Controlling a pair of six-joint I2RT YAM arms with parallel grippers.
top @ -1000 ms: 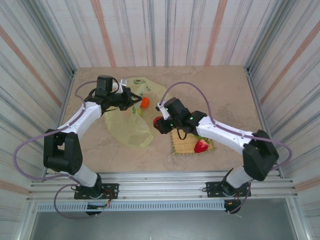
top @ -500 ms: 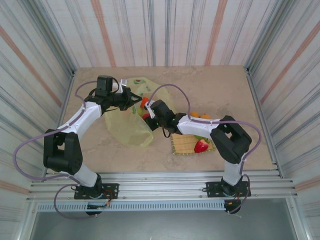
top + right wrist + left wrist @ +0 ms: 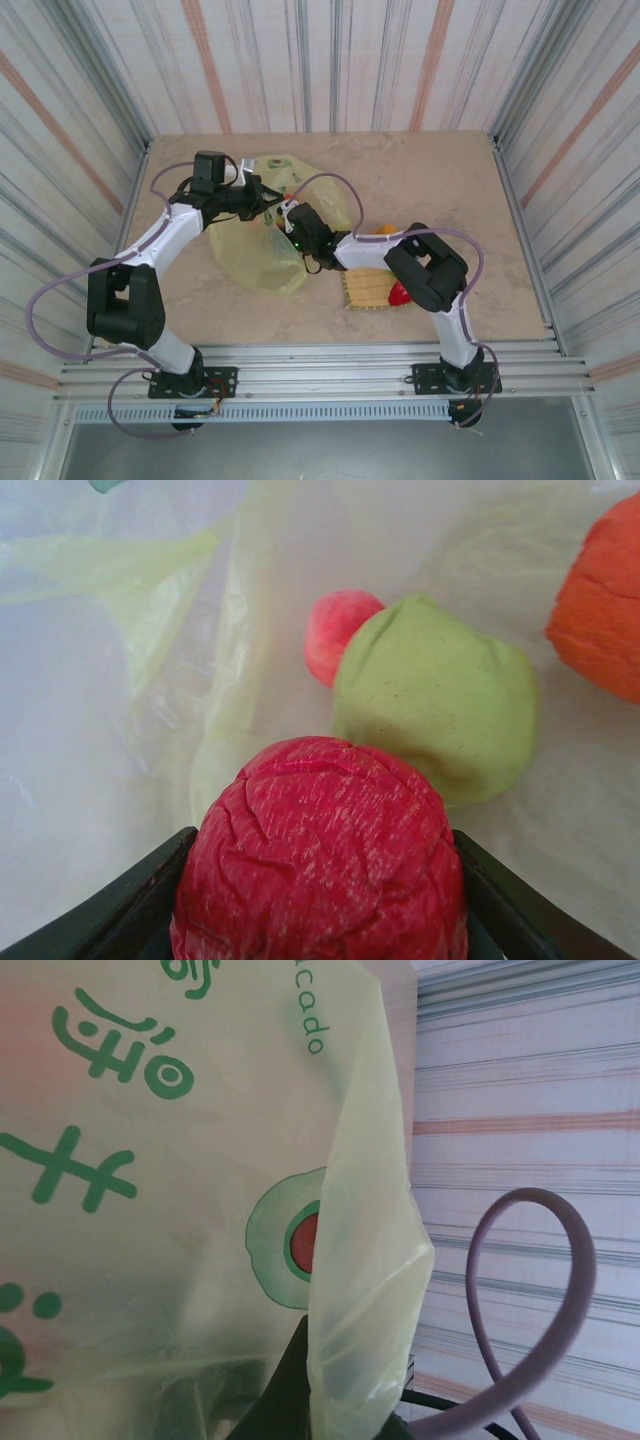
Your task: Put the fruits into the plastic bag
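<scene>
Plastic bag (image 3: 255,255): lay at left on the desk (image 3: 450,180), rim pinched in fully closed left jaws. Red apple (image 3: 320,850): gripped by half-spread right jaws inside the bag's mouth, near a green fruit (image 3: 435,710), a small pink one (image 3: 335,630) and an orange (image 3: 605,610).

Soft, even light is falling on the worktop (image 3: 450,190), leaving only faint shadows, and the walls (image 3: 570,90) are leaning outward at the top view's edges. Light is glowing through the bag (image 3: 150,1160) at the left wrist. At the right wrist its film is washing out pale behind a crisp apple (image 3: 320,860).
</scene>
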